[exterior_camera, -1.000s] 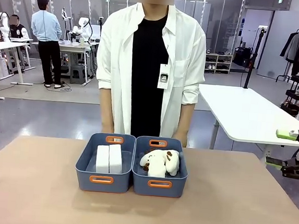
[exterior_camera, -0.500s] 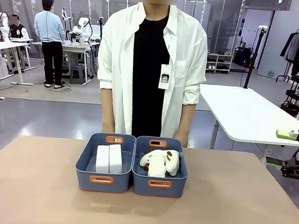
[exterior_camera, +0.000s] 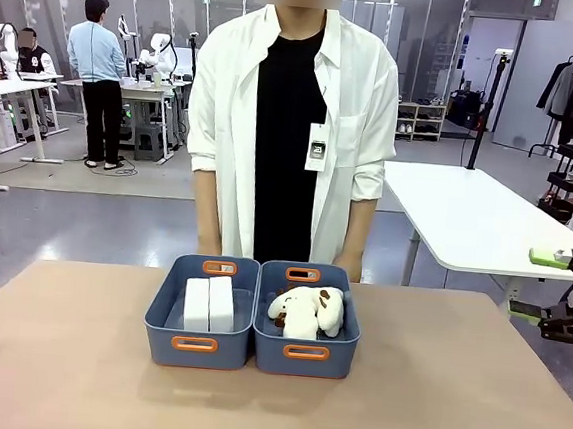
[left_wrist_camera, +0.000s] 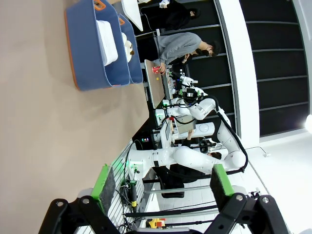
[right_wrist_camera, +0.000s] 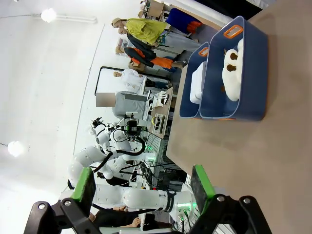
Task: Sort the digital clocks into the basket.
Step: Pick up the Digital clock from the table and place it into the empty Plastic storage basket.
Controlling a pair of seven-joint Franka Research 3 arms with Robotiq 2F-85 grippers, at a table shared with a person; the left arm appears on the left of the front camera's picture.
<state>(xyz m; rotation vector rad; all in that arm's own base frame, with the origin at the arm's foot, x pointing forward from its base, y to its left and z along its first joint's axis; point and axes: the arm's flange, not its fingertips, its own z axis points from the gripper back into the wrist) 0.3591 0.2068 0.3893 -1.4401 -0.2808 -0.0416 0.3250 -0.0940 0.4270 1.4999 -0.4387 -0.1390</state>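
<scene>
Front view: two blue bins sit side by side, touching, mid-table, with a person (exterior_camera: 289,124) in a white shirt standing just behind them at the far edge.
Digital clocks, count: two, standing upright side by side and touching, both inside the basket (exterior_camera: 200,314), the bin on the robot's left.
Left clock (exterior_camera: 196,304): plain white rounded block, its edge turned up; no display face can be made out from the front.
Right clock (exterior_camera: 221,302): the same white block, slightly taller in the picture, pressed against its twin.
Second bin (exterior_camera: 307,324): holds the plush toys (exterior_camera: 306,311), white with brown patches; how many lie in the heap is hard to tell.
Bin look: blue plastic, rectangular, orange-rimmed handle slots at the near and far walls.
Right gripper (exterior_camera: 546,287): at the right edge in the front view, beyond the table's side, green pads spread apart with nothing between them.
Right wrist view: its own fingers (right_wrist_camera: 201,184) stand wide apart and empty; both bins lie well away, the plush bin nearer.
Left gripper (left_wrist_camera: 163,181): in its wrist view the green pads are parted, holding nothing, well clear of the bins.
Left wrist view: the basket lies nearer, a white clock inside it, the table (left_wrist_camera: 44,126) bare below.
</scene>
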